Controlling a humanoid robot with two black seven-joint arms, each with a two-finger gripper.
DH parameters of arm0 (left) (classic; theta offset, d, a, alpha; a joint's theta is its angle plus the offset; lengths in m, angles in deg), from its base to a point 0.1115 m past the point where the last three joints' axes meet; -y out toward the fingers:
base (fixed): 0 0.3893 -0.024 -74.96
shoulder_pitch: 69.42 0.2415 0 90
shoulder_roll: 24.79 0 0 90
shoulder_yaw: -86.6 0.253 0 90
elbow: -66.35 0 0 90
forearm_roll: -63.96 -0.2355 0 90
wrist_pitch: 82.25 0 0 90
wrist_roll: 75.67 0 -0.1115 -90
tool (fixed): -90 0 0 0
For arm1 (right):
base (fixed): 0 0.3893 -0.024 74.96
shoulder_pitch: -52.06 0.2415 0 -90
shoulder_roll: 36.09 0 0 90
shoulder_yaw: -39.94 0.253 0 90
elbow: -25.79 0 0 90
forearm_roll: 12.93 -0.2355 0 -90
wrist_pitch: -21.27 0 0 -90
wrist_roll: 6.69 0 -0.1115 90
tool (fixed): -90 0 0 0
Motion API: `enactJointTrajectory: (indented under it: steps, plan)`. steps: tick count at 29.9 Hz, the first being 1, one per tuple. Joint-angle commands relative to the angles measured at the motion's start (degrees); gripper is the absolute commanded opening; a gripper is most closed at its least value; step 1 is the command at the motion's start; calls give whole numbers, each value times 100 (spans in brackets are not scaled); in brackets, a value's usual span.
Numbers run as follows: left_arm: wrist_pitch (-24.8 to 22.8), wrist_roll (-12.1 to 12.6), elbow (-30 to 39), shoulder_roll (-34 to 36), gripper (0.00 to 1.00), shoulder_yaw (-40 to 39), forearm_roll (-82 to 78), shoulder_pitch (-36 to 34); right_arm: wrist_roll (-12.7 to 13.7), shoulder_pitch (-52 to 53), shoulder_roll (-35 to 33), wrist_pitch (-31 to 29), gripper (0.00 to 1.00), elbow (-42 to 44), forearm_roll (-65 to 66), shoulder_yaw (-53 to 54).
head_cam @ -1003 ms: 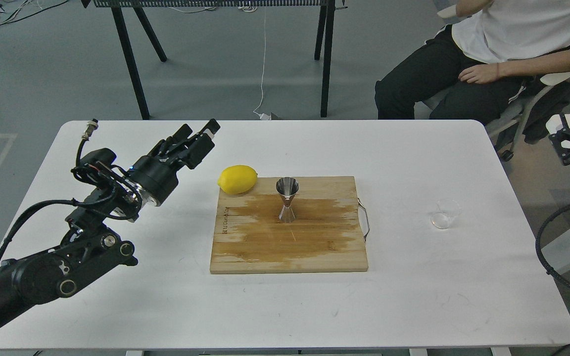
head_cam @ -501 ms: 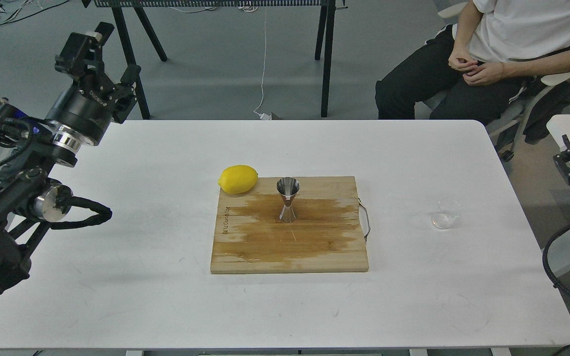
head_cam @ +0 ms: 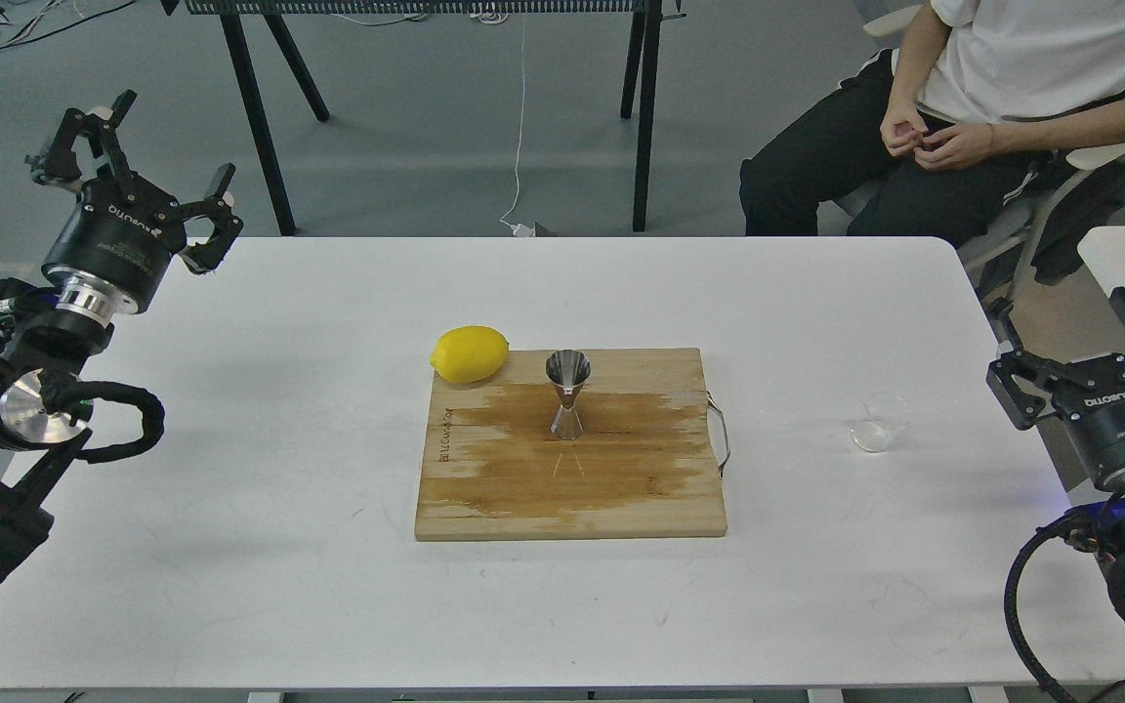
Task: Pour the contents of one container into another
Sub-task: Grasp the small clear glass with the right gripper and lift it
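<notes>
Since half a second ago your right claw (head_cam: pixel 1082 363) swung into view, fingers spread, near the glass cup (head_cam: pixel 882 422) on the table (head_cam: pixel 816 586) — seemingly empty. Left claw (head_cam: pixel 138 156) is spread too. Grab low, then tip toward the jigger (head_cam: pixel 567 393).

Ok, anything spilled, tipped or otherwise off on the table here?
Nothing is tipped: the jigger stands upright on the cutting board, and the glass cup sits upright on the table. The one oddity is a broad darker patch across the board, like a wet stain. The lemon rests at the board's corner.
</notes>
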Motion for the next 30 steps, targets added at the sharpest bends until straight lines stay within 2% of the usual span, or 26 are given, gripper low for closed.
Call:
enactJointTrajectory:
  steps: [1, 5, 8, 11, 15, 20, 30]
  plan:
    - [66, 6, -3, -7, 100, -21, 12, 3, 110, -176, 50, 198, 100, -93, 4, -132]
    - [207, -3, -3, -25, 100, -12, 3, -6, 268, -63, 50, 382, 100, 82, 57, -395]
    - [207, -3, -3, -16, 100, -21, 3, -6, 259, 227, 120, 1144, 100, 118, 31, -501]
    - [207, -38, -3, -16, 100, -47, 3, -6, 259, 368, 471, 1901, 100, 153, 22, -405]
    - [207, -55, -3, -25, 100, -38, 3, 3, 277, 509, 823, 2429, 100, 162, 4, -387]
    - [172, -55, -3, -42, 100, -3, 3, 3, 277, 518, 1149, 2808, 100, 214, 13, -387]
    - [137, -82, -3, -42, 100, 6, 3, 12, 268, 667, 1773, 2773, 100, 1014, 13, -387]
